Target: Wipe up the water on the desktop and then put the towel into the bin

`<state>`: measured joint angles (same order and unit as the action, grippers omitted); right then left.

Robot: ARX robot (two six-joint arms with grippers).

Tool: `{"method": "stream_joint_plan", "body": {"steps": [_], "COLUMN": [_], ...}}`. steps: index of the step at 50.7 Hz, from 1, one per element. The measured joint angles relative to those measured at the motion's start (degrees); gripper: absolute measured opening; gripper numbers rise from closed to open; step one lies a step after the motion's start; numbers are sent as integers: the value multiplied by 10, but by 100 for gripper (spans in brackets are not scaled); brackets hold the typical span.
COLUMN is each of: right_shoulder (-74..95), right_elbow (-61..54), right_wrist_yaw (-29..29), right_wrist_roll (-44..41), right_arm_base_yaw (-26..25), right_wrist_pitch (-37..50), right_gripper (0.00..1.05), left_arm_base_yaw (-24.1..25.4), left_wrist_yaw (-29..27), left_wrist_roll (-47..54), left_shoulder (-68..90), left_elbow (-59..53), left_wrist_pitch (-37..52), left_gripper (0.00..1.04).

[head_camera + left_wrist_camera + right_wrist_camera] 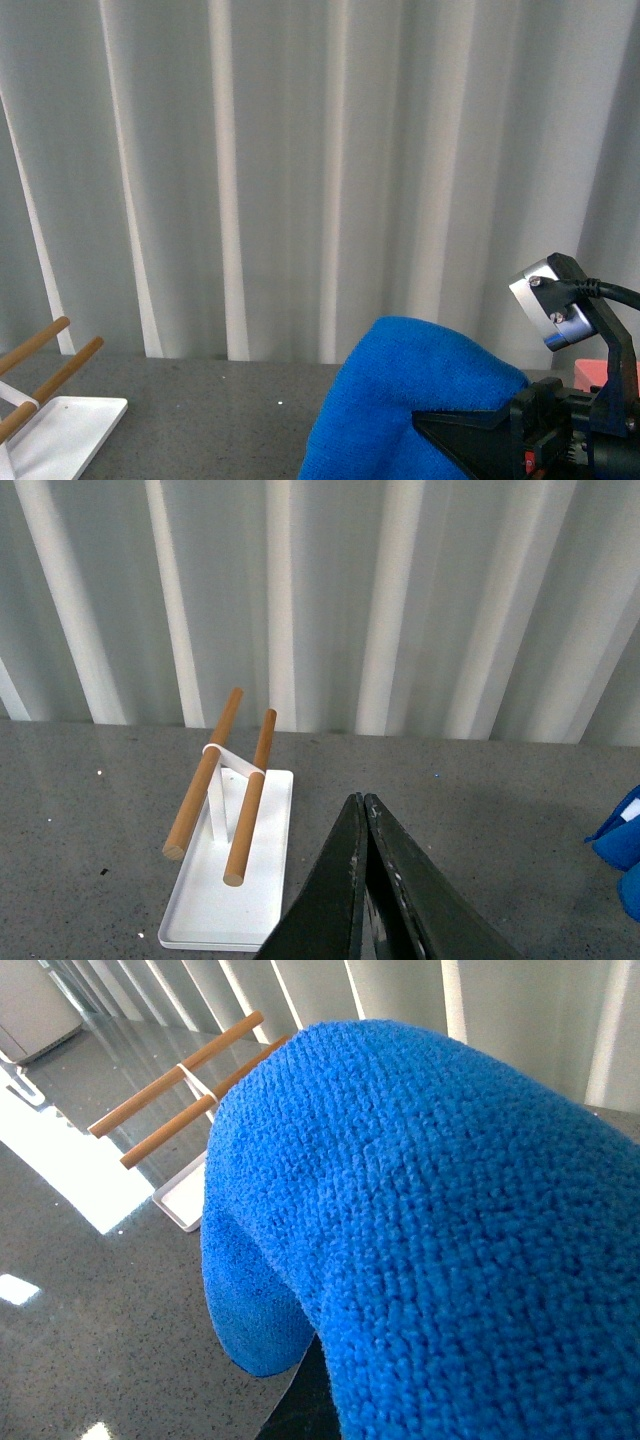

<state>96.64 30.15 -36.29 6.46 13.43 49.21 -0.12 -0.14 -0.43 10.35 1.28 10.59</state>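
The royal-blue fuzzy towel (420, 395) hangs draped over my right gripper (428, 424), which is shut on it and holds it above the dark speckled desktop (200, 400). In the right wrist view the towel (430, 1220) fills most of the picture and hides the jaws. A blue edge of the towel (622, 838) also shows in the left wrist view. A small corner of the salmon-pink bin (590, 373) shows behind my right arm at the far right. My left gripper (362, 808) is shut and empty above the desktop (480, 810), beside the rack.
A white rack base with two wooden rods (55, 425) stands at the left of the desktop. It also shows in the left wrist view (228, 880) and the right wrist view (185, 1075). A pale curtain (300, 170) hangs behind the table.
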Motion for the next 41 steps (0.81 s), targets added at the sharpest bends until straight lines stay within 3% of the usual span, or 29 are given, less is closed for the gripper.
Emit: {"method": "stream_joint_plan", "body": {"steps": [7, 24, 36, 41], "right_shoulder": [0, -2, 64, 111], "right_elbow": [0, -3, 21, 27], "right_wrist_yaw": [-2, 23, 64, 80], "right_wrist_roll": [0, -5, -64, -78], "right_arm_base_yaw": [0, 3, 22, 31], "right_wrist_pitch": [-1, -13, -157, -194], "right_gripper": [4, 4, 4, 4], "left_arm_base_yaw": [0, 0, 0, 0], "left_wrist_yaw": [1, 1, 1, 1], "left_wrist_roll": [0, 0, 0, 0], "left_shoulder": [-73, -101, -101, -101], "left_elbow": [0, 0, 0, 0], "left_wrist_pitch": [-94, -106, -106, -106], "left_gripper": [4, 5, 41, 60]}}
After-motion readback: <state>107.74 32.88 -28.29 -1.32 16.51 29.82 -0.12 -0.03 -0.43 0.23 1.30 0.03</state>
